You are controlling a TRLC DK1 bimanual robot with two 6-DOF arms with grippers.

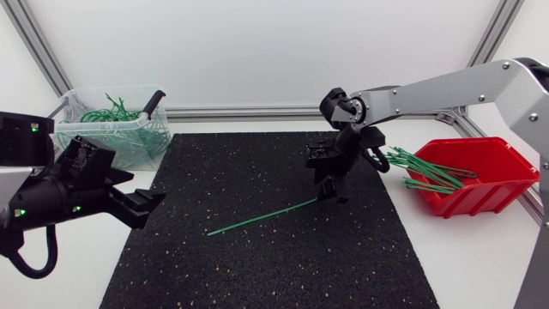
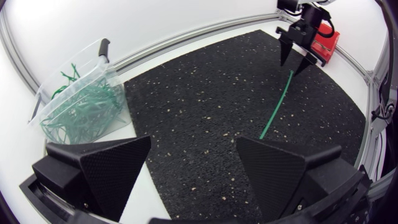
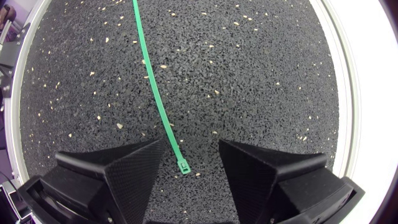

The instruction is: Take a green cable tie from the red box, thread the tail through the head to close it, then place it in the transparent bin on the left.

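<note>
One loose tie: a single green cable tie [image 1: 262,216] lies flat and unthreaded on the black mat [image 1: 257,275], well apart from both the red box [image 1: 506,167] and the transparent bin [image 1: 141,142].
Right side: the right gripper [image 1: 331,194] hangs over the tie's head end, fingers spread wide and pinching nothing.
Head end: it rests on the mat between those fingers, nearer one finger than the other in the wrist view.
Left side: the left gripper [image 1: 147,209] is spread too and holds nothing. It sits at the mat's edge near the bin, with the tail pointing roughly its way.
Risk at the pick: the tie is thin and lies flat on a grainy mat. The broad fingers could skid it aside, or pinch the head itself and cover the slot.
Risk at threading: the long tail looks springy. Held at one end it may droop or swing, so the other gripper could miss it.
Risk at the box: more ties [image 1: 420,167] poke over its rim and could snag.
</note>
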